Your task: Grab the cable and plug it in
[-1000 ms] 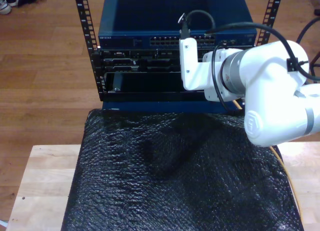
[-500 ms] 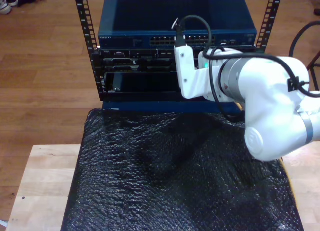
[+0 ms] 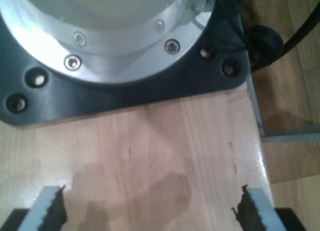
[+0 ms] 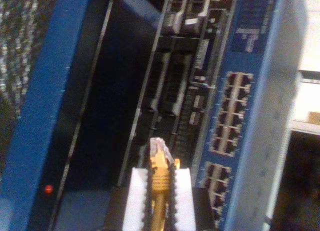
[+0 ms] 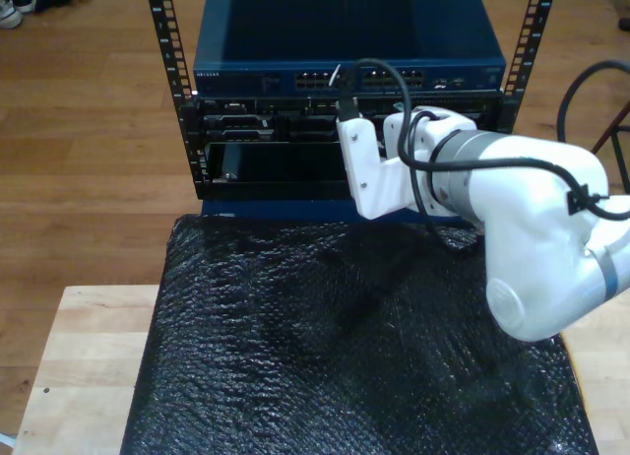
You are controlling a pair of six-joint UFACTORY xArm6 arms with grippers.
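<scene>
**Cable plug held short of the switch ports**

The cable sits clamped in my second gripper, its clear plug low-centre in that frame. I should align it squarely with a port on the blue switch, then push straight. My first gripper is wide open, empty, over bare wood.

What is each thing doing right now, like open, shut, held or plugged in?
Thin yellow-orange network cable with a clear plastic plug: held, not plugged in.
My second gripper: shut on the cable, pointing at the rack.
My first gripper: open, holding nothing, over a light wooden tabletop.
Blue network switch: visible ports look empty.
</scene>
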